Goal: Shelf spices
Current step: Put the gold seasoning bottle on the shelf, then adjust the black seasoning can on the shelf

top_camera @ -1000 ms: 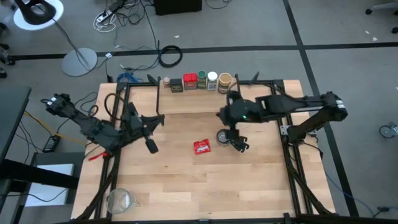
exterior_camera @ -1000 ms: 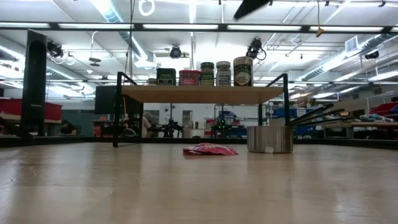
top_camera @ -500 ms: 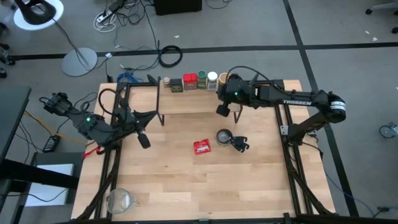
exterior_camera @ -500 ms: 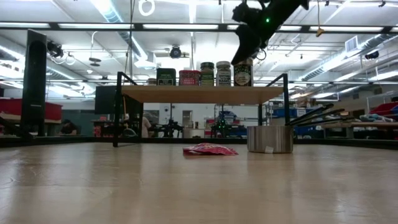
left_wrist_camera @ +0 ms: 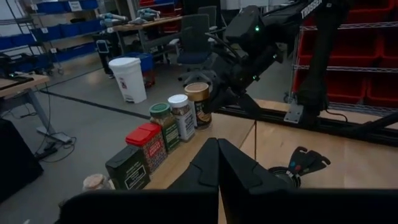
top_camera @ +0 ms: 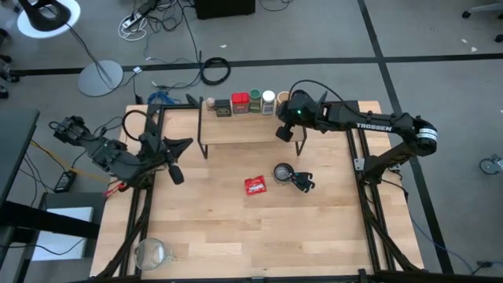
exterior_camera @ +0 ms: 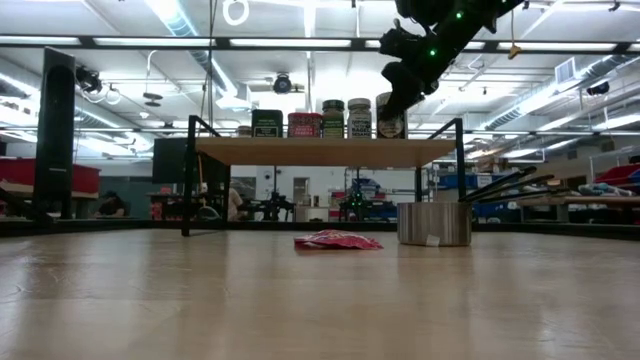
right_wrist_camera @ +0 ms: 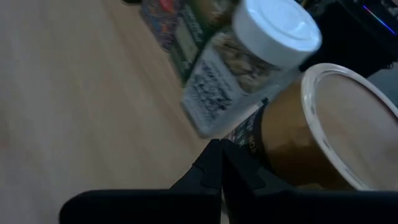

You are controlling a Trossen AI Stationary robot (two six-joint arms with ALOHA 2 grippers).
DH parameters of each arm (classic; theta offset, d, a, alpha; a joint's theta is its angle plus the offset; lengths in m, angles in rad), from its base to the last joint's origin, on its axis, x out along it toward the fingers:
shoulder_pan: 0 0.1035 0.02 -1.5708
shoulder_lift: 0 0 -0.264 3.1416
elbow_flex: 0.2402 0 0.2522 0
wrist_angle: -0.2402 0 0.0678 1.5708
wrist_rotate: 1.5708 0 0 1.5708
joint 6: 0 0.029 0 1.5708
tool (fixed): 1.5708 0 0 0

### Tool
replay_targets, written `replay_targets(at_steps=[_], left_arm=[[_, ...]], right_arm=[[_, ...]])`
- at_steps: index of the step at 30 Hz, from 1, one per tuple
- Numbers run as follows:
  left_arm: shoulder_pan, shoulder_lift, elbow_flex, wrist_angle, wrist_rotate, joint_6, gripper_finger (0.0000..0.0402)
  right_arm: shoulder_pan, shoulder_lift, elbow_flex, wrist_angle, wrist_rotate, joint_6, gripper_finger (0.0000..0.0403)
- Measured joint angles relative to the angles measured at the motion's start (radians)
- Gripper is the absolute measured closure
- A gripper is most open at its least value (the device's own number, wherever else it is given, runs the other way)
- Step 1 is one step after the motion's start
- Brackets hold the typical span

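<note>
The shelf (top_camera: pixel 236 127) stands at the table's far edge, and the spices stand in a row on its plank. From left to right they are the dark square tin (top_camera: pixel 223 107), red tin (top_camera: pixel 240 103), green jar (top_camera: pixel 255 101), white-capped jar (top_camera: pixel 269 100) and tan-lidded jar (top_camera: pixel 283 101). My right gripper (top_camera: pixel 281 134) is shut. It hovers over the shelf's right part, just near of the tan-lidded jar (right_wrist_camera: pixel 311 137), and shows in the low view (exterior_camera: pixel 392 100) in front of that jar. My left gripper (top_camera: pixel 176 174) is shut and empty, above the table's left side. My right gripper points its shut fingertips (right_wrist_camera: pixel 217 149) at the side of the tan-lidded jar, close below its lid; I cannot tell whether they touch it. The jar stands upright on the shelf plank.
A round metal cup with a black handle (top_camera: pixel 284 172) and a flat red packet (top_camera: pixel 255 185) lie on the table near of the shelf. A small extra jar (top_camera: pixel 210 102) stands at the shelf's left end. A clear glass vessel (top_camera: pixel 151 253) sits at the near left corner.
My right gripper has gone from above the metal cup toward the table's far edge, to the shelf's right end by the tan-lidded jar. My left gripper has drawn back a little toward the table's left edge. The spices have stayed in place.
</note>
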Motion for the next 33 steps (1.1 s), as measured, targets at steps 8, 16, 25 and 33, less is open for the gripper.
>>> replay_targets(at_steps=[8,16,25,33], left_arm=[[0.0,-0.02,0.0,-0.044,0.011,-0.026,0.0398],[0.0,-0.02,0.0,-0.052,0.023,-0.027,0.0398],[0.063,0.03,0.0,-0.116,0.064,-0.091,0.0398],[0.264,0.18,0.0,-0.105,0.275,-0.094,0.0398]], right_arm=[[-0.04,0.0,0.0,-0.001,0.0,0.0,0.0403],[-0.043,0.0,0.0,-0.036,-0.011,-0.005,0.0403],[0.086,-0.047,0.0,0.063,-0.077,-0.044,0.0403],[0.272,-0.18,0.0,0.155,-0.075,-0.053,0.0403]])
